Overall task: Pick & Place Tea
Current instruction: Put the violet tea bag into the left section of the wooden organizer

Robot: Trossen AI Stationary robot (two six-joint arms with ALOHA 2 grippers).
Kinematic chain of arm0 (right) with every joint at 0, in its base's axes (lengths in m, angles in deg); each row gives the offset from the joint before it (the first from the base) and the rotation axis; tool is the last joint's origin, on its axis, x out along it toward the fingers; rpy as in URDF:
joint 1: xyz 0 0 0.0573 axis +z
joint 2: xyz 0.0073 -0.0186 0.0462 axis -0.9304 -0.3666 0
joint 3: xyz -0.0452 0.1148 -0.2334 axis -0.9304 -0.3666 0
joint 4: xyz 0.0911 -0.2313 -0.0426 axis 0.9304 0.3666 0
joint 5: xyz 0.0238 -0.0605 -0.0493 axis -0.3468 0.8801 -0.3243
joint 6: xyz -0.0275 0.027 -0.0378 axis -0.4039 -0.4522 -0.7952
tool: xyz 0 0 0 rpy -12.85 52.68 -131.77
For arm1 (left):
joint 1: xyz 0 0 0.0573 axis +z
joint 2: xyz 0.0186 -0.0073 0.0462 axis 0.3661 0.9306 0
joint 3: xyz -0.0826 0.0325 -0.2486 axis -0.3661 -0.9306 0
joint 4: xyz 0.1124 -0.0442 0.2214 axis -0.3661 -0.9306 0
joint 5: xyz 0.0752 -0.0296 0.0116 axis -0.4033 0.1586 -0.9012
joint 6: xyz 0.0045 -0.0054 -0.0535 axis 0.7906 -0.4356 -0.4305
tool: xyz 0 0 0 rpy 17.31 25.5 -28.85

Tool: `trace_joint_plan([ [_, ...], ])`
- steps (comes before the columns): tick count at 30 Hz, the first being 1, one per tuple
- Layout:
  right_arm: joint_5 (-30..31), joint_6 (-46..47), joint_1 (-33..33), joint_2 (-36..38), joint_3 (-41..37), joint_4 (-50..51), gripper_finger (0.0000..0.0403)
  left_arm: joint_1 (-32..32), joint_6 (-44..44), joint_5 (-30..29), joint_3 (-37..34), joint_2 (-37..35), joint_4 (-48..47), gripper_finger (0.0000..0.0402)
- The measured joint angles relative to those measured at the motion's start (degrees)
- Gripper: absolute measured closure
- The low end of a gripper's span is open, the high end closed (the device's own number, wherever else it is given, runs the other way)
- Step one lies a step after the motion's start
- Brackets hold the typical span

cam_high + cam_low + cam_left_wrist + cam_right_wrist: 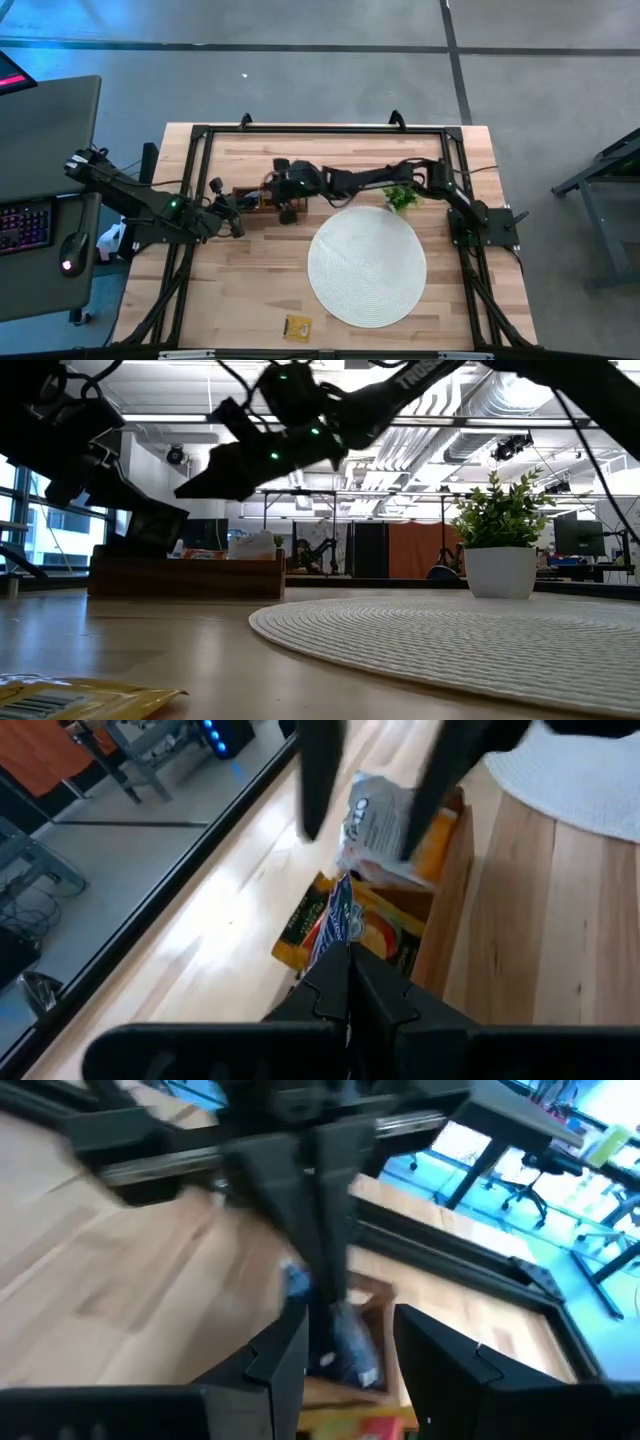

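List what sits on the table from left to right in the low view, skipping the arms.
Yellow packet at the near left edge → wooden tray → round mat → potted plant.

round white mat [367, 266], sm. potted plant [401, 197], wooden tray [186, 576]

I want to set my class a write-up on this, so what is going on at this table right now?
Two robot arms meet over the wooden tray of tea packets at the back left of the table. The left gripper is shut on a packet held above the tray. The right gripper hangs open just above the same tray. One yellow packet lies at the table's front edge. The round white mat has nothing on it, and the small plant stands behind it.
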Motion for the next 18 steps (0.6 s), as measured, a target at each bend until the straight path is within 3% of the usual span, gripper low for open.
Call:
trace_joint_plan([
  [8,2.03,-1.22,-0.45,-7.31,17.57,19.46,0.0260,0.00,0.01,0.28,0.00,-3.21,-2.50,0.0401],
  [14,4.94,-2.14,-0.45,-9.18,18.71,18.99,0.0279,0.00,0.01,0.28,0.00,-3.45,-3.27,0.0401],
  [18,4.34,-2.12,-0.95,-9.21,18.23,17.68,0.0327,0.00,0.03,0.22,0.00,-3.45,-3.32,0.0401],
])
